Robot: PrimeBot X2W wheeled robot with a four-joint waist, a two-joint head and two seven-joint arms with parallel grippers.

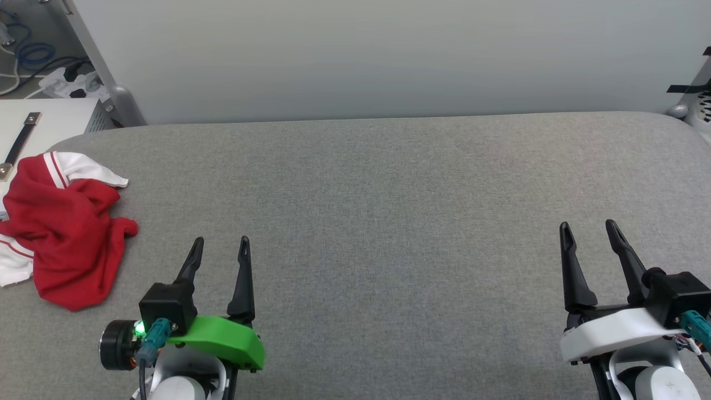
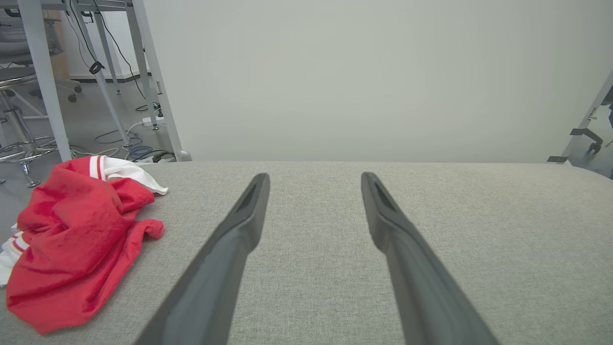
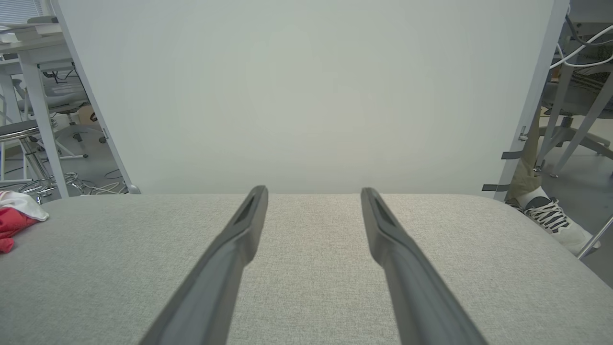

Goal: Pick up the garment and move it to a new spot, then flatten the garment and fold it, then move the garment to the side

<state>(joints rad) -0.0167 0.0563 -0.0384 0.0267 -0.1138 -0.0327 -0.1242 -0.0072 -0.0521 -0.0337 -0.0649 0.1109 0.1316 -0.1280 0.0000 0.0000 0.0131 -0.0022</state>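
Note:
The garment (image 1: 61,228) is a crumpled red shirt with white sleeves and red-white striped trim, bunched at the left edge of the grey fabric table (image 1: 389,222). The left wrist view has the garment (image 2: 76,239) at its lower left, and a corner of the garment (image 3: 14,223) shows at the right wrist view's left edge. My left gripper (image 1: 220,243) stands open just right of the garment, apart from it, with nothing between its fingers. My right gripper (image 1: 589,226) stands open far to the right, also with nothing in it.
A pale panel (image 1: 389,55) stands behind the table's far edge. A white box with a black strap (image 1: 33,130) sits off the table's left corner, with cables and a power strip (image 1: 72,80) behind it. A person's white shoe (image 3: 550,218) is on the floor at the right.

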